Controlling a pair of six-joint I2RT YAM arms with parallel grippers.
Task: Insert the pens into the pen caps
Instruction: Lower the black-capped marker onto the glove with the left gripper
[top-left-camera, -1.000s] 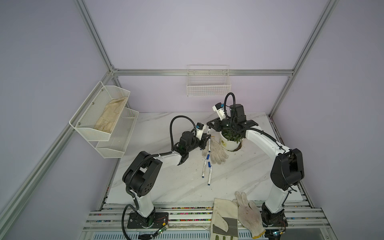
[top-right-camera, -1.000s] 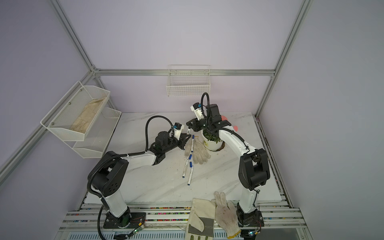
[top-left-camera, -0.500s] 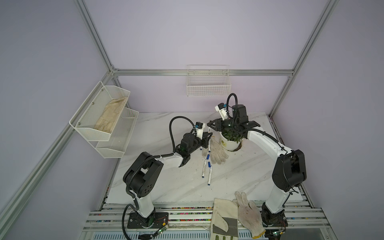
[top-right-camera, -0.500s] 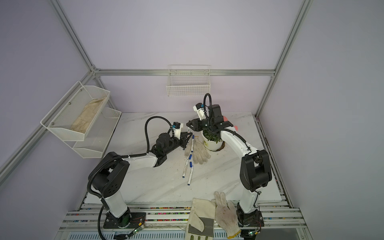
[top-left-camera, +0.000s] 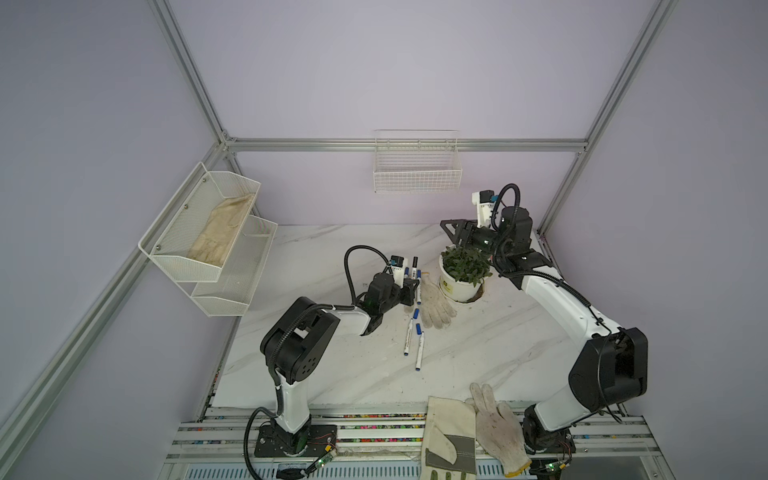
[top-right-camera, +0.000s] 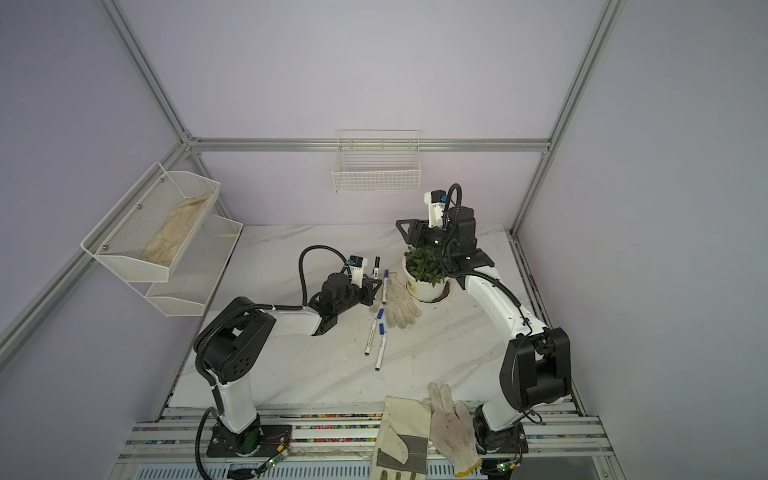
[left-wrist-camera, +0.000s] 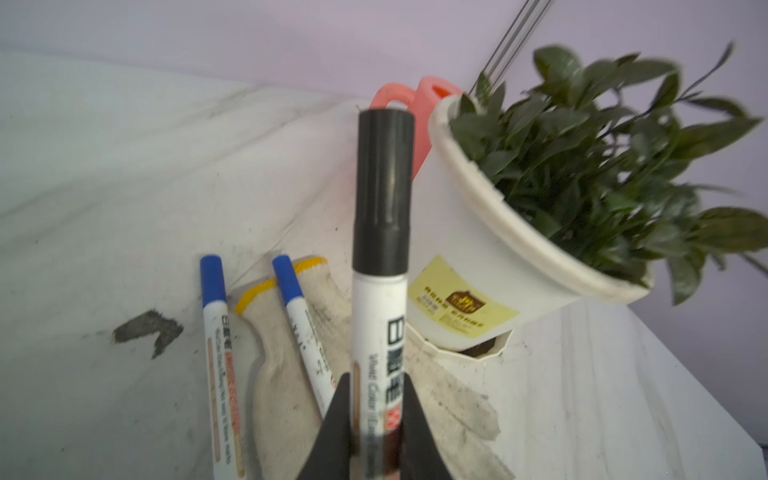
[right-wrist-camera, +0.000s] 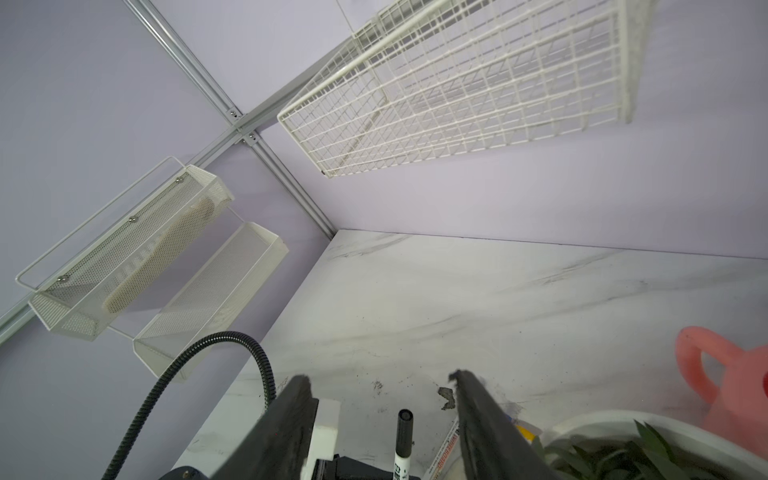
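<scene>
Four pens (top-left-camera: 409, 337) mid-table, bare marble (top-left-camera: 316, 249) toward left edge

Left wrist view: the pen (left-wrist-camera: 379, 316) blurs near the picture's edge, which cuts off its barrel. The pot (left-wrist-camera: 469, 232) hides most of the pink can (left-wrist-camera: 422, 89); the leaves (left-wrist-camera: 582, 166) are blurred.
</scene>
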